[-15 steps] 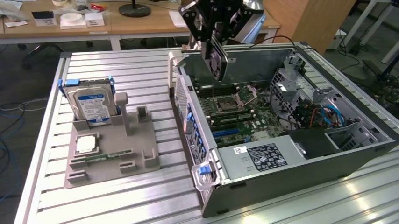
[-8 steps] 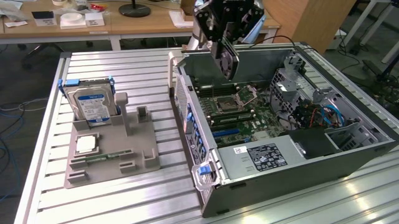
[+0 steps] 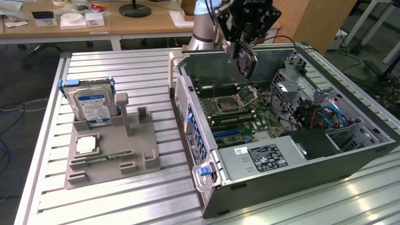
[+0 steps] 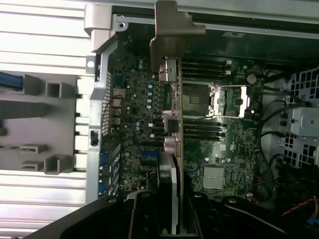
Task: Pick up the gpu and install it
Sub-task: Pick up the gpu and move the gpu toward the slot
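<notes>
My gripper [image 3: 241,49] hangs over the back part of the open computer case [image 3: 350,164], shut on the gpu [image 3: 248,64]. The gpu is a thin dark card held on edge, hanging down from the fingers above the motherboard [image 3: 234,110] without touching it. In the wrist view the gpu [image 4: 173,144] runs edge-on away from the gripper [image 4: 169,221], and its pale metal bracket [image 4: 169,35] reaches toward the case's rear wall. The motherboard [image 4: 134,114] with its CPU socket [image 4: 227,99] lies beneath the card.
A grey parts holder [image 3: 109,154] stands on the slatted aluminium table [image 3: 125,206] at the exterior view's left, carrying a hard drive [image 3: 93,105] and a memory stick [image 3: 109,158]. Inside the case are a power supply [image 3: 265,159], a drive cage and cables [image 3: 325,115]. Wooden desks stand behind.
</notes>
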You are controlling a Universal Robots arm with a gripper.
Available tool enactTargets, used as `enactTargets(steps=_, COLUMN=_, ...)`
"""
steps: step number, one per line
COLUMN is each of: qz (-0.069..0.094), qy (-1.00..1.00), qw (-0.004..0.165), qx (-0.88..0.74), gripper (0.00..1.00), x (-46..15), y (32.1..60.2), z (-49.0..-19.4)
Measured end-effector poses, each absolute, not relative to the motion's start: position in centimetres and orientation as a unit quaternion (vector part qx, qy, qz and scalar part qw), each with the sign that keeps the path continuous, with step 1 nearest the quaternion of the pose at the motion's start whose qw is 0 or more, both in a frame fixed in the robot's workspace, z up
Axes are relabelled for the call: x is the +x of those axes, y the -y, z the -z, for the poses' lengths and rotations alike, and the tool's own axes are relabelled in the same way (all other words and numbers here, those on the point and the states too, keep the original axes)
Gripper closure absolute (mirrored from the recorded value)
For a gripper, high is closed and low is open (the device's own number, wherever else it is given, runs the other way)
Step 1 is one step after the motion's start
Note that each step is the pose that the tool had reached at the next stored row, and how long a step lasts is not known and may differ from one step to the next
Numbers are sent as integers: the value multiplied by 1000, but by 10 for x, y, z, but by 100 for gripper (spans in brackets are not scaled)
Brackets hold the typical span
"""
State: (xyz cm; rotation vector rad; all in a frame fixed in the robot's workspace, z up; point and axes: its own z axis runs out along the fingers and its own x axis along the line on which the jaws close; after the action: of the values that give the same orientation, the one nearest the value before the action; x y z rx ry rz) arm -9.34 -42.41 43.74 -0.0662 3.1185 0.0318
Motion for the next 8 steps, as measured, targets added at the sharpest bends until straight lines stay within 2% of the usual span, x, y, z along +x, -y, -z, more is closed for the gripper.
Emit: enactTargets(steps=8, qz=-10, qy=-1000, qw=14, qx=-21, gripper=72, x=-57, y=424, z=-435)
